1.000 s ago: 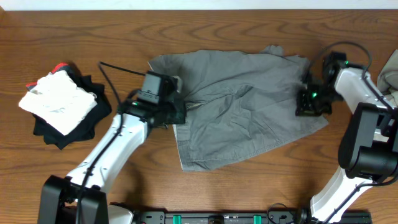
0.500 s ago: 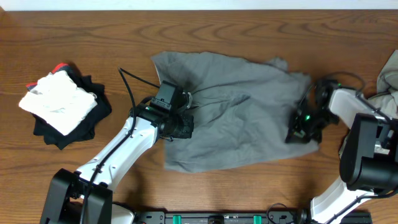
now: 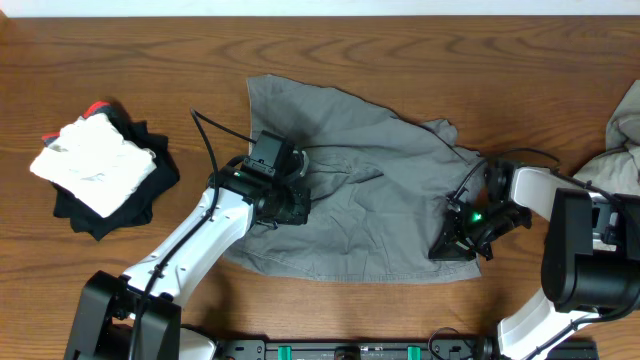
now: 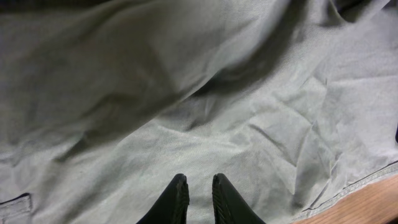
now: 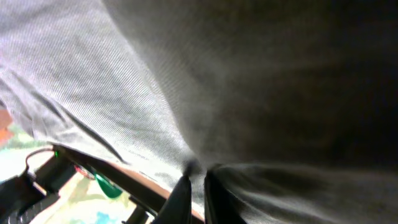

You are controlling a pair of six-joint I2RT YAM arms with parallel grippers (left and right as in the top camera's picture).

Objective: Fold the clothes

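Wrinkled mid-grey shorts [image 3: 370, 195] lie spread across the middle of the table. My left gripper [image 3: 290, 205] hovers low over their left part. In the left wrist view its fingertips [image 4: 198, 179] stand a small gap apart, with nothing between them and flat grey cloth [image 4: 186, 93] beneath. My right gripper [image 3: 447, 248] is at the shorts' near right edge. Seen from the right wrist, that gripper [image 5: 196, 171] is shut on a puckered fold of the grey fabric [image 5: 124, 81], which is down at the table. A pale beige garment [image 3: 625, 140] lies at the right edge.
At the far left is a pile of folded clothes [image 3: 95, 165], a white piece on top of black ones with a bit of red showing. Bare wood table [image 3: 400, 50] runs along the back. The arm bases stand at the near edge.
Both grippers have pulled the grey shorts toward the near edge, and the right one has swung in and down. The left jaws have parted slightly and no longer pinch cloth.
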